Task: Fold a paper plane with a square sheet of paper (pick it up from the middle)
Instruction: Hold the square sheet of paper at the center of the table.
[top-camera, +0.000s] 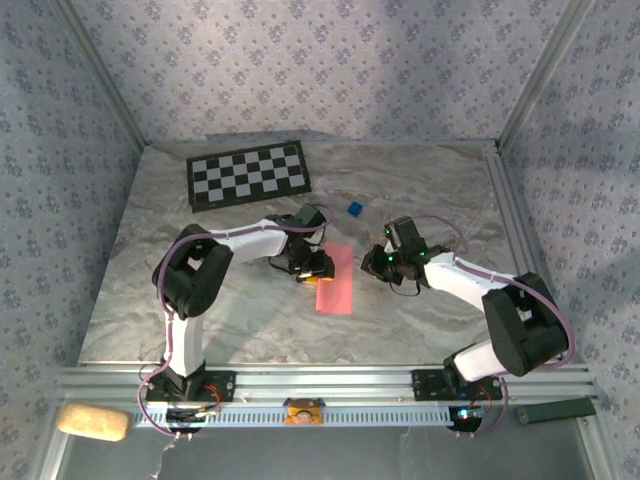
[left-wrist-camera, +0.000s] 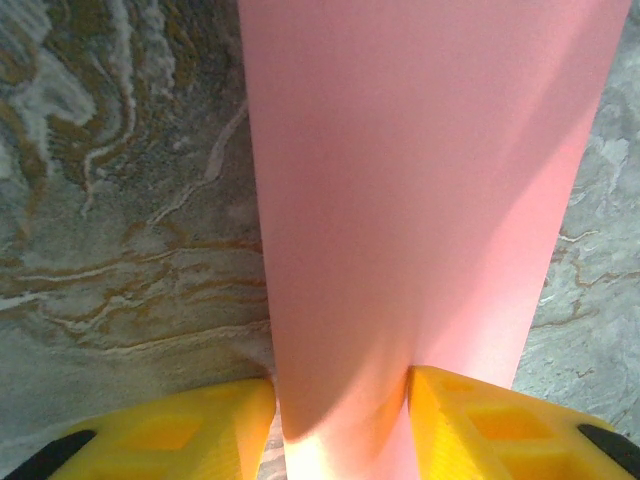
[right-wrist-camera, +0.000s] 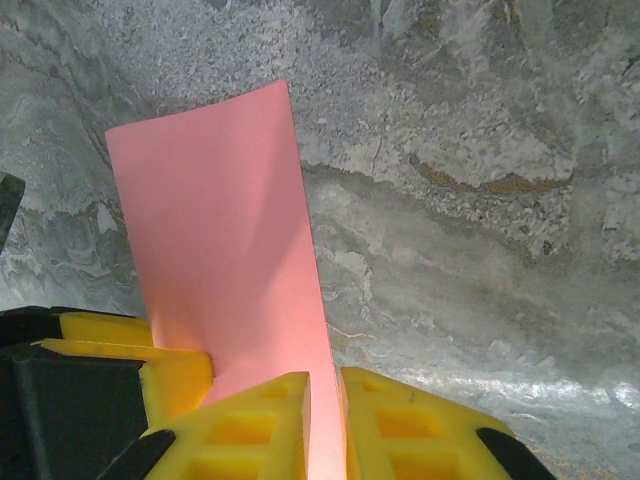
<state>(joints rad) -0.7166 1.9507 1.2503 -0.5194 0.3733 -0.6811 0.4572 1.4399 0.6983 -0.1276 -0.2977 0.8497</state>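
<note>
Sheet of paper (top-camera: 336, 281): showing as a plain salmon-pink strip, long and narrow.
Left fingers (left-wrist-camera: 180, 435): clamping the strip.
Right fingers (right-wrist-camera: 250, 430): pinching its edge.

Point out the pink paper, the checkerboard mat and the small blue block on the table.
pink paper (top-camera: 338, 288): top external view, on its bare middle.
checkerboard mat (top-camera: 248, 174): top external view, on its centre squares.
blue block (top-camera: 354, 208): top external view, on its top face.

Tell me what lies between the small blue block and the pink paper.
Nothing: in the top external view, bare marbled table separates the small blue block from the pink sheet of paper.
</note>
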